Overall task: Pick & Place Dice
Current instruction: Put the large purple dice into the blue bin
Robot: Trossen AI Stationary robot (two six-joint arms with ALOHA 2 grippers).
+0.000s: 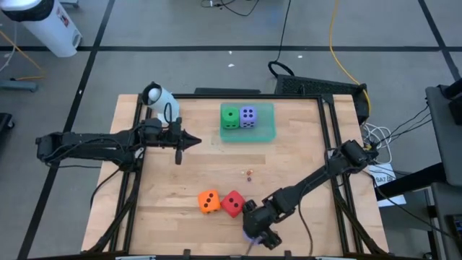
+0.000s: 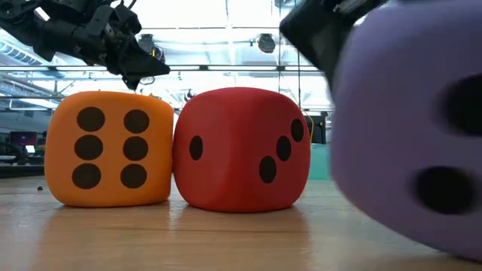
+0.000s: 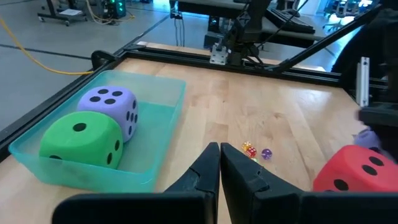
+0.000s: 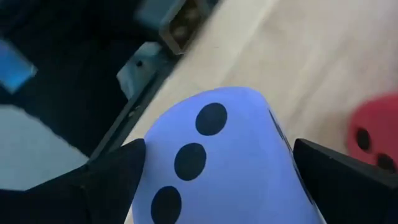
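— Pale wooden surface, black rails round it. What sits at the left?

— Left gripper hangs over the surface, jaws clenched on nothing, pointing toward the green tray.

— And in the tray?

— Green die and a purple die, touching, side by side.

— Anything mid-surface?

— A few tiny dice. Nearer the front edge, the orange die and the red die touch each other.

— And the right arm?

— Right gripper is down at the front edge, just beside the red die. Its jaws stand spread wide around the second purple die, one finger on each side; I cannot tell whether they press it.
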